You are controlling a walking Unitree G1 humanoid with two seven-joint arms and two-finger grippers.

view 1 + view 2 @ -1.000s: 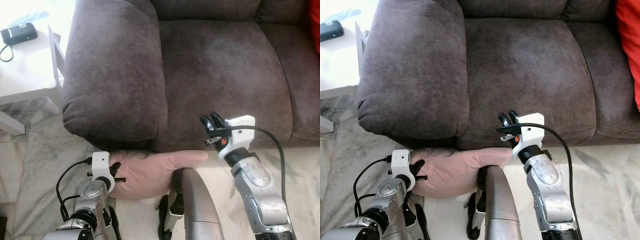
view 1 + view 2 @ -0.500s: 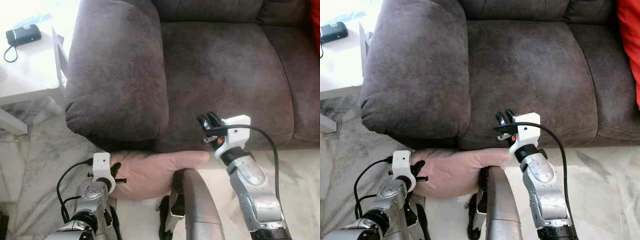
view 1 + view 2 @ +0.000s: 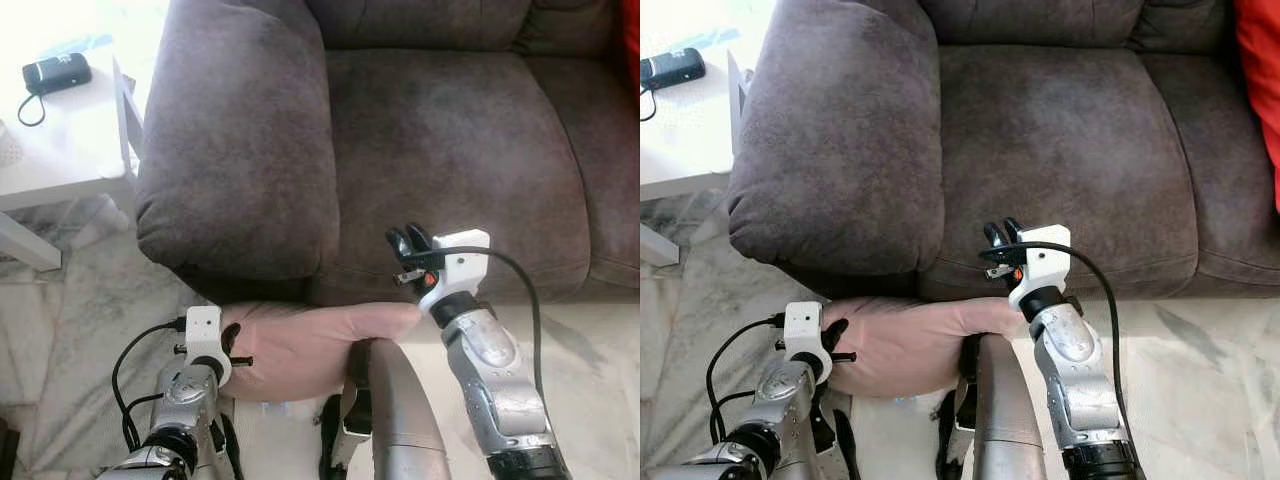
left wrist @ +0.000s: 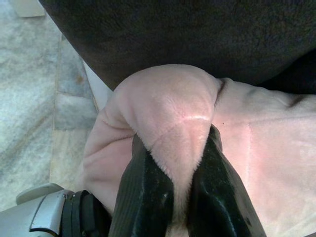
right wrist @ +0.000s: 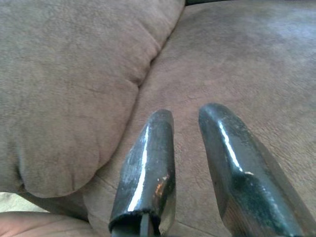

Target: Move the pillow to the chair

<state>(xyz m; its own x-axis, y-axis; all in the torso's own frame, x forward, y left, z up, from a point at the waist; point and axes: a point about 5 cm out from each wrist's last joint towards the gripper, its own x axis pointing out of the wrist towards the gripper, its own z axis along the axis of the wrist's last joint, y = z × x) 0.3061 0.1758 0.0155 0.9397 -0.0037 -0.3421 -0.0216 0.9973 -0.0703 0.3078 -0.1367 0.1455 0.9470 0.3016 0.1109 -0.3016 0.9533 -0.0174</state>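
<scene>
A soft pink pillow (image 3: pixel 310 345) hangs low in front of me, just below the front edge of the brown upholstered chair (image 3: pixel 450 140). My left gripper (image 4: pixel 175 143) is shut on a bunched corner of the pillow (image 4: pixel 173 108), at the lower left in the eye views (image 3: pixel 232 345). My right gripper (image 3: pixel 408 240) is raised above the pillow's right end, at the front edge of the seat cushion. Its two black fingers (image 5: pixel 148 148) stand a little apart, open, with nothing between them, pointing at the seat beside the armrest (image 3: pixel 240 150).
A white side table (image 3: pixel 60 150) stands to the left of the armrest, with a black device (image 3: pixel 57 72) and its cord on it. A red cushion (image 3: pixel 1260 90) lies at the far right of the seat. Pale marble floor (image 3: pixel 70 320) spreads below.
The view has shifted slightly, so the chair sits further right in the picture. My right gripper has moved a little left along the seat's front edge. The left gripper still holds the pillow.
</scene>
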